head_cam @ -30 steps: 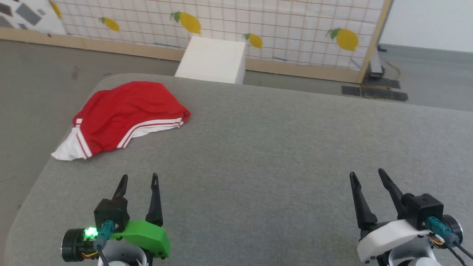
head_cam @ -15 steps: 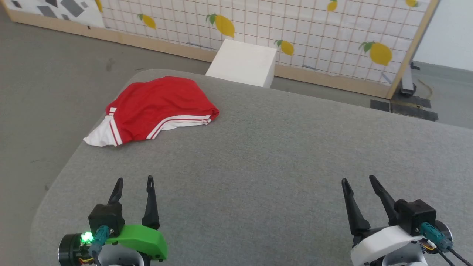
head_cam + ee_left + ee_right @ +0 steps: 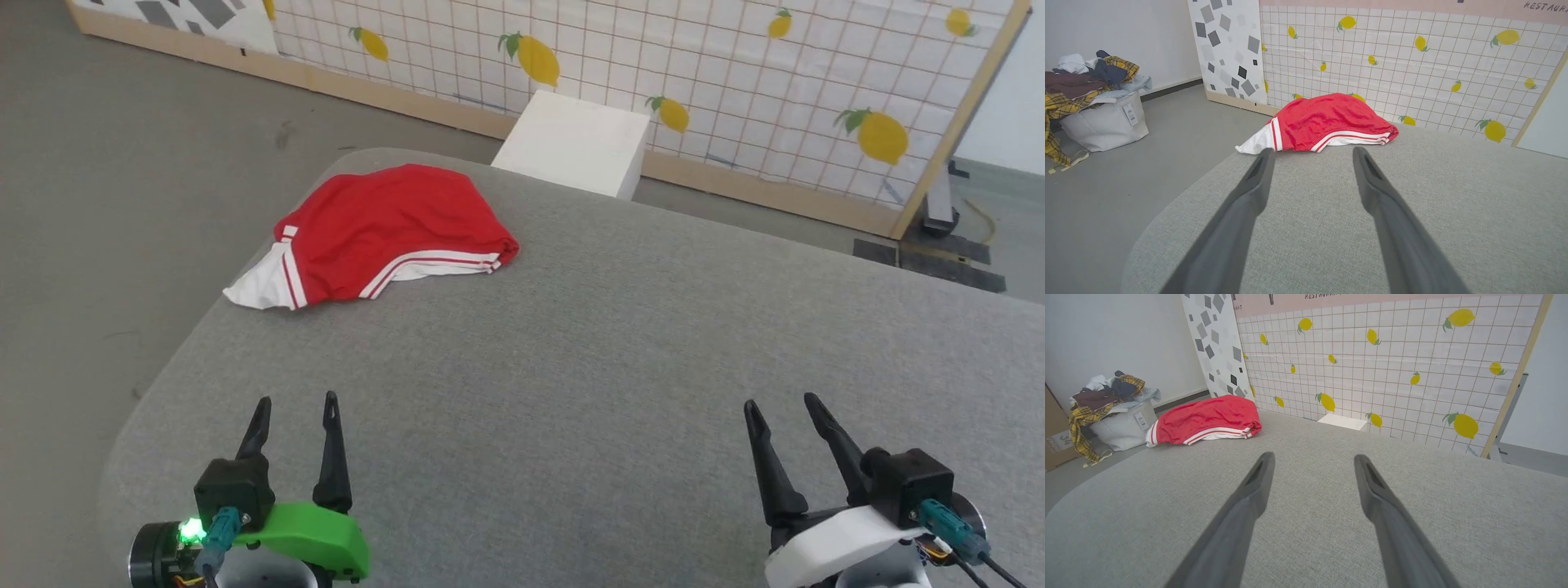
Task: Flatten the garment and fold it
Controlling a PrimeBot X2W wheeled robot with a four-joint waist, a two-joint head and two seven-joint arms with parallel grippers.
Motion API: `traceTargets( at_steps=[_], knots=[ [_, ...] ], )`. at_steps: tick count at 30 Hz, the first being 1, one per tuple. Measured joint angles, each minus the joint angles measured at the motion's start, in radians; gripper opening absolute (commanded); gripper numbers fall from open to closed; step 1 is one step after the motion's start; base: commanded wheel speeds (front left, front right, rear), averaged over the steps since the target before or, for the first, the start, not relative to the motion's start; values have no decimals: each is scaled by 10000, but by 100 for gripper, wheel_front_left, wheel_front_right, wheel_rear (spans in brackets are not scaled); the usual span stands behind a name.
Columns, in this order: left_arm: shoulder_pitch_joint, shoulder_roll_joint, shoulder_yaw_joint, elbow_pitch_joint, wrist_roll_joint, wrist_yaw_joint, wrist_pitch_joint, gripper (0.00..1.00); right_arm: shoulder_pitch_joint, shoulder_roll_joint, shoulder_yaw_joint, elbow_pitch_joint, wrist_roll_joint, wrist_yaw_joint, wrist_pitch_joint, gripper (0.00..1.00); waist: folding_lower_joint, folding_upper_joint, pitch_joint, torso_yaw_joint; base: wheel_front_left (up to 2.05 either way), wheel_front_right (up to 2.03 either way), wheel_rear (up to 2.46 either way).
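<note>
The garment (image 3: pixel 384 233) is red with white panels and red-white striped trim, lying bunched near the far left corner of the grey table (image 3: pixel 620 359). Its white part reaches the table's left edge. It also lies ahead of my left fingers, as the garment (image 3: pixel 1327 122), and far to the left as the garment (image 3: pixel 1206 418). My left gripper (image 3: pixel 295 404) hovers open over the near left of the table, well short of the garment. My right gripper (image 3: pixel 780 404) stands open at the near right, with nothing between its fingers.
A white box (image 3: pixel 575 143) stands on the floor behind the table, before a lemon-print tiled panel (image 3: pixel 735 73). A pale bag heaped with clothes (image 3: pixel 1098 106) sits on the floor to the left. The table's rounded left edge drops to grey floor.
The head camera has turned left, shifting the whole picture right. The garment has not moved on the table. Both grippers stay open and have moved a little left over the table.
</note>
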Motion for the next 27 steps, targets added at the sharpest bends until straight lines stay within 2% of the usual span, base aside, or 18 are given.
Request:
traceTargets(
  at_steps=[27],
  knots=[
    [39, 19, -59, 418, -178, 4, -619, 100, 197, 0, 61, 518, 518, 0, -623, 100, 1, 0, 23, 1284, 0, 0, 0]
  ],
)
